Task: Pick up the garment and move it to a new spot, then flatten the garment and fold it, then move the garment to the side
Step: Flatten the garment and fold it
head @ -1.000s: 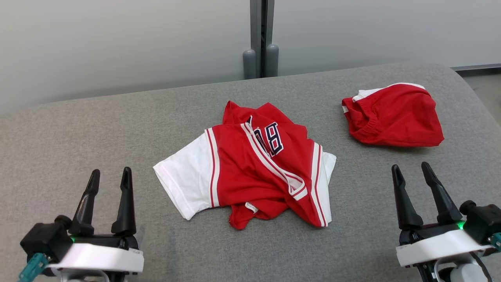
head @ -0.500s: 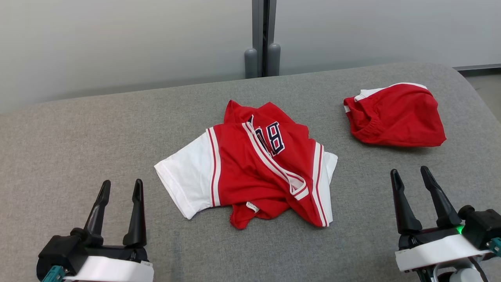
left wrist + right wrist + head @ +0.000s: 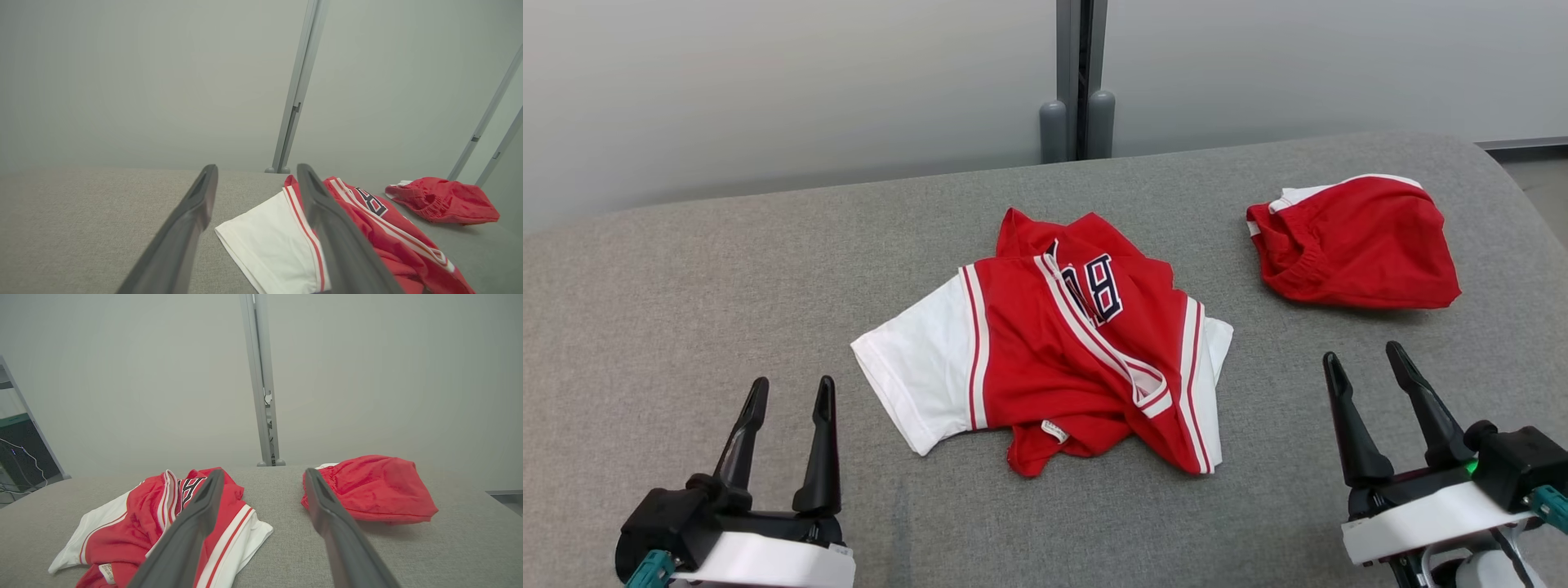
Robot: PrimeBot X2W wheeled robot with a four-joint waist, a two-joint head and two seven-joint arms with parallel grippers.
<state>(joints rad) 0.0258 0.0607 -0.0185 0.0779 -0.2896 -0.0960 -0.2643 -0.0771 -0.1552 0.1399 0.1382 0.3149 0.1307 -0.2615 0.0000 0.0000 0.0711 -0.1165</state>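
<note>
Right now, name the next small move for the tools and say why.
Probably ease the right tool forward and left toward the right white sleeve of the crumpled jersey. Both tools are open and touch nothing, the jersey lies bunched, and that sleeve is its nearest free edge. The left tool appears further off.

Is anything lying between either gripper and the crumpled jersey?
Nothing visible does. Bare grey cushion separates the left gripper and right gripper from the jersey; the red shorts lie farther back on the right.
</note>
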